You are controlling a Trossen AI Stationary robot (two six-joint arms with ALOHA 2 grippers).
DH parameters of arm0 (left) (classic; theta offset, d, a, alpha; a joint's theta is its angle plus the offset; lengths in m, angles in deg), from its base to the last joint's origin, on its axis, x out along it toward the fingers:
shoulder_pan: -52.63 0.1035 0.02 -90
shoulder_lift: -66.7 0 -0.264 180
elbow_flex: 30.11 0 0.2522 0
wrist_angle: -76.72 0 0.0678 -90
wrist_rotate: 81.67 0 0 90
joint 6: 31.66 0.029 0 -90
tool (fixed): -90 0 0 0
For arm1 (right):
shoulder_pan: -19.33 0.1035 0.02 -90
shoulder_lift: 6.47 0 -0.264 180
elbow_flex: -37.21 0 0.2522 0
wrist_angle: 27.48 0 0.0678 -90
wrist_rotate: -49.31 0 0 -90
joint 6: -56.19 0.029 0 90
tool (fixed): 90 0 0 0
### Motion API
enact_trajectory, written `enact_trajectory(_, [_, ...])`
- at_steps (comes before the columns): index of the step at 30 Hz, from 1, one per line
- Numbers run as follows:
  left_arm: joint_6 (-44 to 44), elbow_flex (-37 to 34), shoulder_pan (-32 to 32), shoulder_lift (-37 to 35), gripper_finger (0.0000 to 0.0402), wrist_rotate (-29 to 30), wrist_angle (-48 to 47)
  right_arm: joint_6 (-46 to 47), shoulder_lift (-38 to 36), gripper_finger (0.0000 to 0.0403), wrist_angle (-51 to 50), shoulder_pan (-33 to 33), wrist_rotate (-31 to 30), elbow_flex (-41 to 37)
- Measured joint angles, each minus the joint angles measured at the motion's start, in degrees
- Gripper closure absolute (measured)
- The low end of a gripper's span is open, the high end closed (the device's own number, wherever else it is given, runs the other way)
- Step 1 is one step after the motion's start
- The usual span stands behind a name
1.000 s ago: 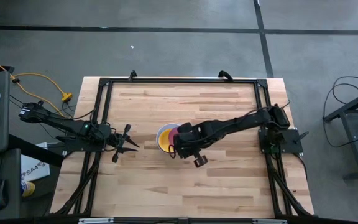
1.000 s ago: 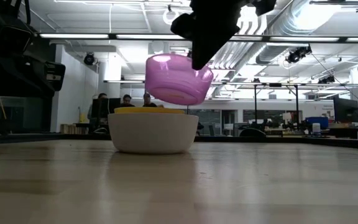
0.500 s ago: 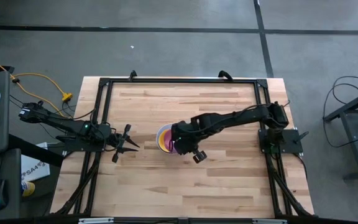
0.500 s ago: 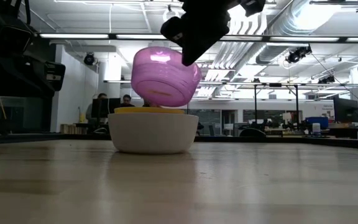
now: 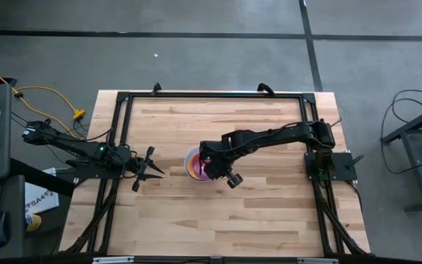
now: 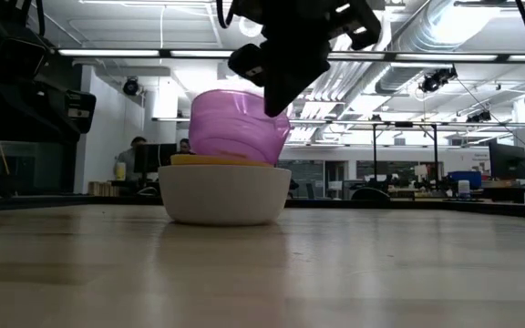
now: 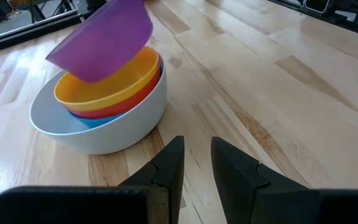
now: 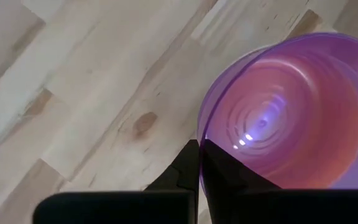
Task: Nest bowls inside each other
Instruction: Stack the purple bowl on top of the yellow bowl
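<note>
Five bowls gathered near the middle of the wooden table (image 5: 269, 213). White bowl (image 6: 224, 195) resting on the boards, outermost of the stack. Blue bowl (image 7: 95, 122), red-pink bowl (image 7: 114, 109) and yellow bowl (image 7: 110, 87) nested inside it in that order, rims showing one within the next in the left wrist view. Purple bowl (image 6: 235, 128) tilted above the yellow one, its lower edge down at the yellow rim; touching or just clear, cannot tell.

Right gripper (image 8: 199, 155) over the stack, fingers pinched tight on the purple bowl's rim, one finger inside and one outside. Reaches in from the right side of the table in the high view, dark against the ceiling lights in the low view.

Left gripper (image 7: 195, 163) low over the boards, well left of the stack, pointed toward it, fingers narrowly parted and holding nothing.
</note>
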Motion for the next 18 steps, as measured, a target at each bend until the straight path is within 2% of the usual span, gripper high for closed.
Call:
enact_trajectory(6, [0.0, -0.01, -0.02, 0.0, 0.032, 0.0, 0.0, -2.96, 0.01, 0.0399, -0.35, 0.57, -6.23, 0.0])
enact_trajectory(18, [-0.01, 0.0, 0.0, 0.0, 0.032, 0.0, 0.0, -7.03, 0.01, 0.0399, -3.49, 0.99, -13.19, 0.0])
